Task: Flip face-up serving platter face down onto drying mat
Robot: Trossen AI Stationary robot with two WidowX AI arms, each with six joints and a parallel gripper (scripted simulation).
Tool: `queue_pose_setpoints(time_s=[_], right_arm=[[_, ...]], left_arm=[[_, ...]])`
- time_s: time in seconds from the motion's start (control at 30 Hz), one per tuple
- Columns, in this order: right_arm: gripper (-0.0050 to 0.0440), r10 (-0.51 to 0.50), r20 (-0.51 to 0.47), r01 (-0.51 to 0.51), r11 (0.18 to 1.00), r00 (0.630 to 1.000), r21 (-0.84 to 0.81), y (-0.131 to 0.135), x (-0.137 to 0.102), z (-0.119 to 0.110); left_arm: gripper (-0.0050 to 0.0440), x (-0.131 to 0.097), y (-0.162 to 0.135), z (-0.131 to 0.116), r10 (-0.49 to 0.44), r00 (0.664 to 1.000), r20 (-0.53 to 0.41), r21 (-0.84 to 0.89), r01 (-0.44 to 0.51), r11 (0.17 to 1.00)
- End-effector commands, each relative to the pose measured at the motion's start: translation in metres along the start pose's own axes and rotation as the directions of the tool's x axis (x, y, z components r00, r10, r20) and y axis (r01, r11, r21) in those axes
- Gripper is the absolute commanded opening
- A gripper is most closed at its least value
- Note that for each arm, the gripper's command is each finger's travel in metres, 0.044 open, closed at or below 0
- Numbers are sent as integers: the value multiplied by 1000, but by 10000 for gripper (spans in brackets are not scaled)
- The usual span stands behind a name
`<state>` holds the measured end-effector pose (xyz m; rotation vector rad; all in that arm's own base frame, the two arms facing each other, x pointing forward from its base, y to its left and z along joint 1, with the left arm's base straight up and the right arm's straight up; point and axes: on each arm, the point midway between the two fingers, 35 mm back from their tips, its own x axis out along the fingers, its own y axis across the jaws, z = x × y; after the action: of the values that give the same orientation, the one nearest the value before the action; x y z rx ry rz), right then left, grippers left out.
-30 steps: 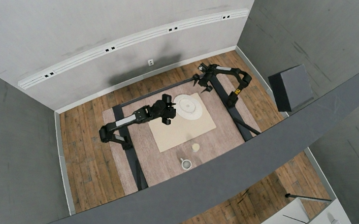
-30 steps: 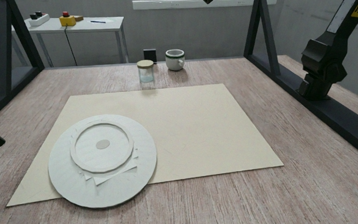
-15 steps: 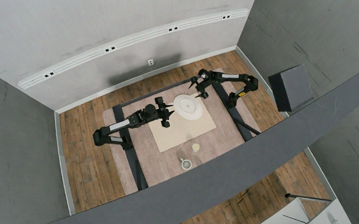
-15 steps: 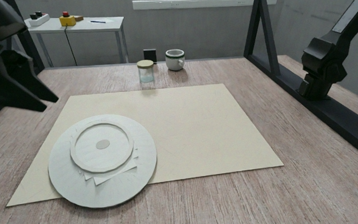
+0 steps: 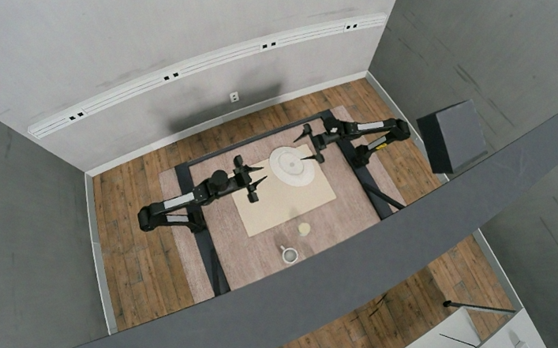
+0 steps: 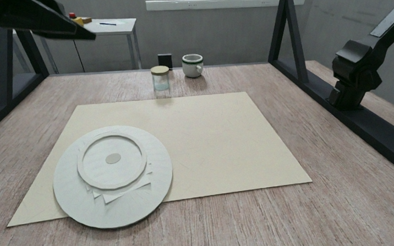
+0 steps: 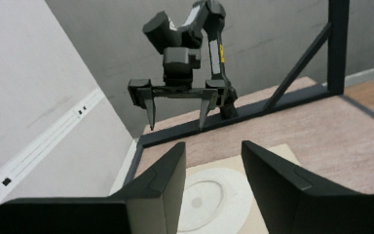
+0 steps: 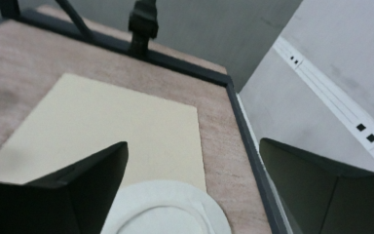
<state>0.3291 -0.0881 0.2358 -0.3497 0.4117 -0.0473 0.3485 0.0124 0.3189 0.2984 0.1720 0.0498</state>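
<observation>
The round white platter (image 5: 304, 177) (image 6: 66, 183) (image 7: 233, 181) (image 8: 146, 190) lies flat with a raised ring and a small grey disc on its upper side. It rests on the cream drying mat (image 5: 268, 211) (image 6: 204, 140) (image 8: 97, 117), its rim reaching past the mat's near edge in the exterior view. My left gripper (image 5: 264, 172) (image 7: 213, 148) is partly open and empty, above the mat beside the platter. My right gripper (image 5: 298, 150) (image 7: 175, 129) (image 8: 194, 146) is wide open and empty, above the platter's rim. Neither gripper touches the platter.
A glass jar (image 5: 304, 228) (image 6: 160, 79) and a white mug (image 5: 289, 254) (image 6: 192, 65) stand beyond the mat's far side in the exterior view. Dark rails (image 5: 208, 253) (image 6: 360, 133) run along the table sides, with braces and the arm bases on them.
</observation>
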Motion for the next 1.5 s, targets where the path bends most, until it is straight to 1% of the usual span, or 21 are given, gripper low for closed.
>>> queue_pose_setpoints(time_s=[0.0, 0.03, 0.07, 0.1, 0.2, 0.3, 0.47, 0.7, 0.73, 0.77, 0.8, 1.17, 1.2, 1.23, 1.47], right_arm=[[400, -62, 133, 52, 995, 989, 80, 13, -12, 33], [400, -62, 133, 52, 995, 989, 80, 13, -12, 33], [400, -63, 169, 45, 993, 984, 108, 18, -16, 41], [400, -68, 143, 54, 993, 987, 101, 14, -11, 36], [400, -57, 246, 17, 987, 968, 160, 29, -25, 58], [400, -64, 355, -30, 967, 933, 253, 40, -42, 81], [400, -70, 442, -90, 939, 894, 331, 49, -58, 98], [400, -65, 469, -114, 932, 881, 343, 51, -63, 105], [400, -72, 471, -104, 935, 879, 338, 47, -63, 111], [400, -67, 475, -104, 940, 877, 325, 46, -65, 111], [400, -66, 477, -105, 941, 876, 322, 46, -66, 111], [400, -61, 479, -110, 941, 876, 321, 46, -67, 111], [400, -60, 478, -111, 940, 877, 322, 46, -66, 111], [400, -61, 479, -111, 940, 876, 322, 46, -66, 112], [400, -57, 474, -115, 938, 878, 326, 47, -65, 111]], left_arm=[[160, -14, -2, 7, 3, 995, 95, -89, 6, 996], [160, -14, -2, 7, 3, 995, 95, -89, 6, 996], [160, -16, -3, 7, 2, 994, 111, -113, 10, 994], [160, -14, 0, 12, 12, 994, 110, -103, 0, 995], [160, -22, -5, 6, -2, 990, 140, -158, 24, 987], [160, -30, -7, 7, -4, 981, 196, -227, 49, 973], [160, -38, -9, 9, -4, 969, 247, -283, 76, 956], [160, -39, -9, 9, -6, 967, 255, -294, 83, 952], [160, -38, -7, 14, 1, 966, 258, -289, 76, 954], [160, -37, -7, 14, -3, 968, 252, -280, 76, 957], [160, -36, -10, 5, -10, 972, 235, -278, 77, 958], [160, -35, -11, 3, -13, 974, 228, -282, 79, 956], [160, -36, -9, 7, -10, 971, 237, -284, 79, 956], [160, -35, -10, 4, -12, 973, 230, -285, 79, 955], [160, -36, -9, 7, -10, 971, 237, -290, 80, 954]])
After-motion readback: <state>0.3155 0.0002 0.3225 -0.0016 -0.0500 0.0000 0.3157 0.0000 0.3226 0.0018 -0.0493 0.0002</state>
